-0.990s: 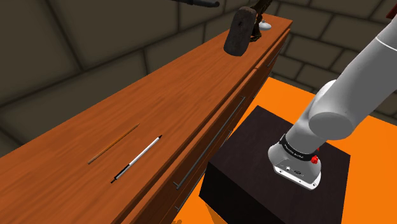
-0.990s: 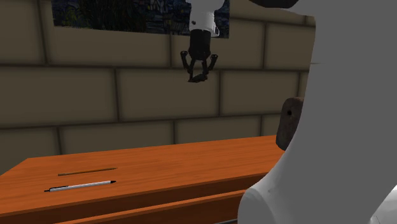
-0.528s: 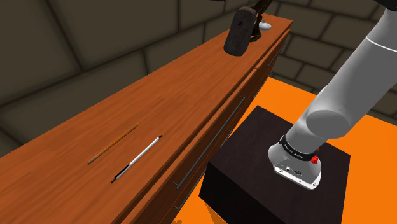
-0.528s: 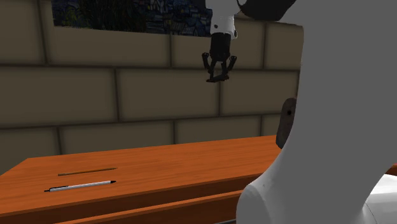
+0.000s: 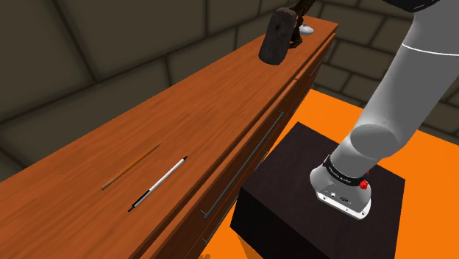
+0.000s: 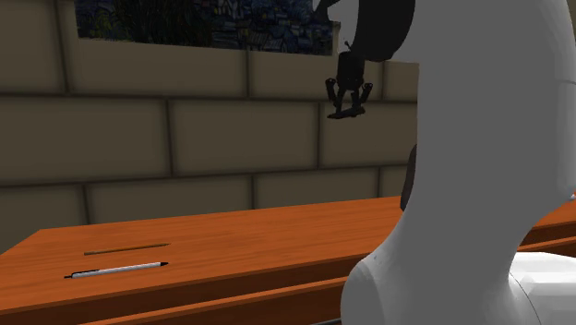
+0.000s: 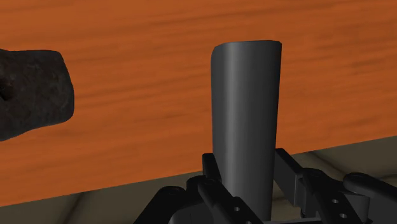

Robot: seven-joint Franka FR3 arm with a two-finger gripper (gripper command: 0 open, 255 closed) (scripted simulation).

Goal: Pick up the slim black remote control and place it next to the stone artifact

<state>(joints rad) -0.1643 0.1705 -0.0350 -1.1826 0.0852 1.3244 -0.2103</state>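
A slim dark grey remote [image 7: 245, 121] stands clasped between the fingers of my gripper [image 7: 247, 181], which is shut on it. Below it lies the wooden dresser top [image 7: 146, 76], and the rough dark stone artifact [image 7: 32, 92] sits off to one side of the remote. In the second exterior view my gripper [image 6: 348, 109] hangs high above the wooden top, just right of the view's middle. In the shoulder view the stone artifact [image 5: 276, 37] stands upright at the far end of the dresser top [image 5: 184, 110].
A black-and-white pen [image 5: 158, 184] and a thin brown stick [image 5: 131, 166] lie on the near part of the top. A small white thing [image 5: 304, 30] and a dark object [image 5: 298, 15] sit behind the stone. The black stand [image 5: 309, 199] is on an orange floor.
My gripper has travelled to the second exterior view's right with the remote in it, closer to the stone artifact. The pen, the stick and the stone have not moved.
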